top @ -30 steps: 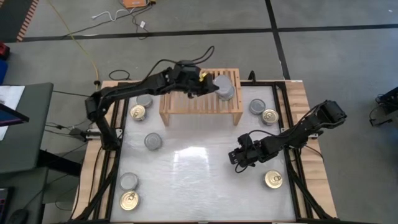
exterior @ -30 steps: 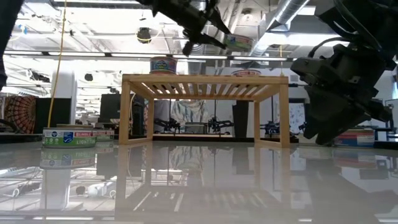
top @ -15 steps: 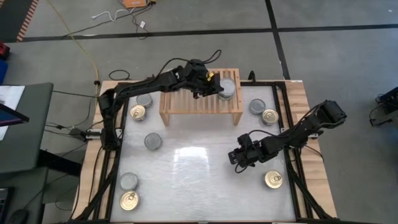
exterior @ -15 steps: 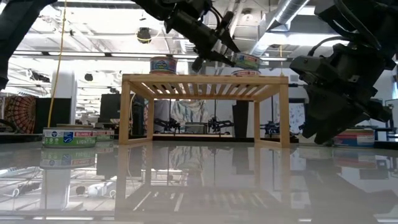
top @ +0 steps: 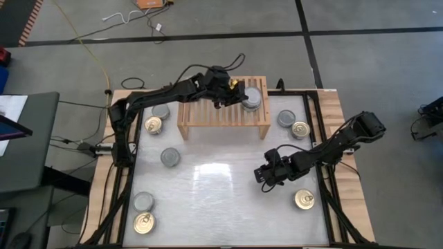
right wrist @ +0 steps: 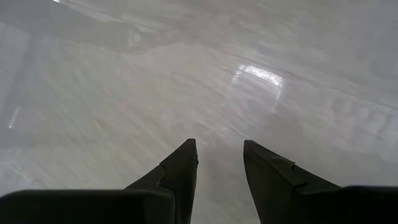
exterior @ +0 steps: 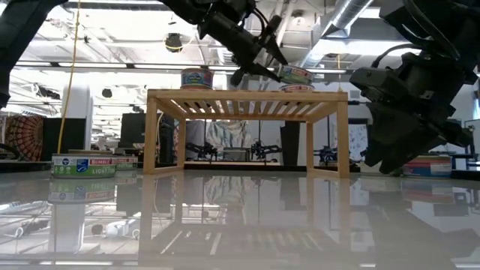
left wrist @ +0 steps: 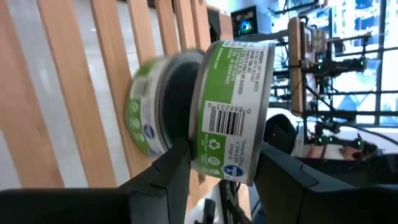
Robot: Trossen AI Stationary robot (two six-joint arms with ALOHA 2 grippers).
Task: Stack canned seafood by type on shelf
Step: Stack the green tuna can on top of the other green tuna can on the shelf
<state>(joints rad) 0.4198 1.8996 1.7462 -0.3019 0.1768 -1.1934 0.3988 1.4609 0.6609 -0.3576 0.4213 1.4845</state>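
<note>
The shelf [top: 223, 109] stands at the table's far side. My left gripper [top: 239, 97] reaches over its top from the left and is shut on a green-labelled can [left wrist: 233, 112]. That can hovers just above another green-labelled can [left wrist: 146, 109] standing on the slats at the shelf's right end. In the low view the held can [exterior: 297, 73] shows above the shelf top. One more can [exterior: 196, 77] stands on the shelf's left part. My right gripper [top: 261, 176] hangs open over the bare table, nothing between its fingers [right wrist: 180, 168]. My left gripper pinches the can across its two flat ends, near the rim [left wrist: 202, 155], one finger [left wrist: 171, 171] under it and the other on top. The fingers come from the table's left, slanting down. The can hangs roughly level, a narrow gap between it and the can beneath.
Loose cans lie around the shelf: two left of it [top: 160, 111] [top: 153, 125], one farther toward the near edge [top: 170, 157], two at the near left [top: 143, 201] [top: 143, 223], two right of the shelf [top: 286, 118] [top: 300, 129], one near right [top: 304, 199].
My left gripper has carried the green-labelled can down and toward the table's right edge, bringing it close over the can at the shelf's right end. It has kept still for the last half second.
</note>
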